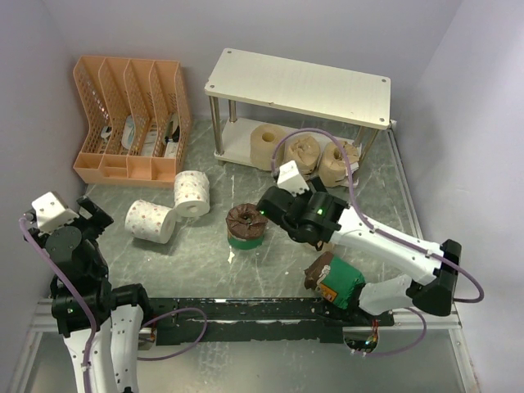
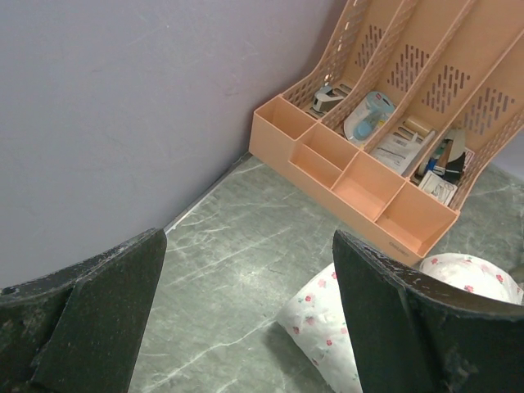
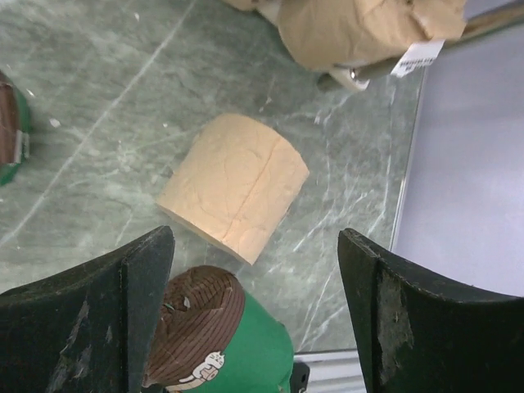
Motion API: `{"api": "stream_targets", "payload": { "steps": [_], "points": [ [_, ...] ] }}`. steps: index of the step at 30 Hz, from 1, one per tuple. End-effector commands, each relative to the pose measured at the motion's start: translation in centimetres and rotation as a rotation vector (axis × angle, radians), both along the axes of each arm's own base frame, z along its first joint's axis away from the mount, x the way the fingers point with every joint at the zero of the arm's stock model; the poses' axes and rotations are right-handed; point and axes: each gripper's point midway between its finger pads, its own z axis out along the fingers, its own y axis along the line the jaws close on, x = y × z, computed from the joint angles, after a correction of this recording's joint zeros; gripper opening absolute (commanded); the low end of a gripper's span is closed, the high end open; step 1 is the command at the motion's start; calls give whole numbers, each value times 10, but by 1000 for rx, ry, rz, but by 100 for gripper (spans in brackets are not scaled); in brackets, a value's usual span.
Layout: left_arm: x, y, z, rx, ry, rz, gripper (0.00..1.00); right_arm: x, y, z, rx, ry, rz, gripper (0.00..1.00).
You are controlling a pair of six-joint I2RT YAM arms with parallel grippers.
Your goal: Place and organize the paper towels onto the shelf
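The left tool (image 2: 248, 262) hangs with its jaws wide apart and nothing in them, over bare desk (image 1: 205, 270) by the left wall, in front of the orange organizer (image 1: 131, 119). A white roll (image 1: 151, 221) and a second white roll (image 1: 192, 194) lie on their sides just beside each other. A green roll (image 1: 246, 227) stands upright, brown end up. The right tool (image 3: 255, 237) is spread wide above a tan roll (image 3: 233, 184) lying on its side, axis slanting across the wrist view, untouched, near the desk's right edge. A second green roll (image 1: 337, 282) lies tipped by the right arm's base. The shelf (image 1: 299, 86) holds three tan rolls (image 1: 303, 154) on its lower board.
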Motion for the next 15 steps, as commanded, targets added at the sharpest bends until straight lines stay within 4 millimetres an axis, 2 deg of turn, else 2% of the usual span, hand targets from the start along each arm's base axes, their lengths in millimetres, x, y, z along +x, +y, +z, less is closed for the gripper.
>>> {"api": "stream_targets", "payload": {
  "steps": [1, 4, 7, 11, 15],
  "points": [
    [4, -6, 9, 4, -46, -36, 94, 0, -9, -25, 42, 119, -11, 79],
    [4, -8, 9, 4, -46, -48, 94, 8, -24, -42, 38, 153, -124, 77],
    [3, -8, 9, 4, -46, -42, 94, 1, -35, -63, 1, 179, -252, 79],
    [4, -10, 9, 5, -43, -54, 95, -5, -36, -86, -24, 247, -277, 79],
    [5, -12, 9, 4, -41, -68, 94, -17, -40, -99, -25, 308, -326, 79]
  ]
}}
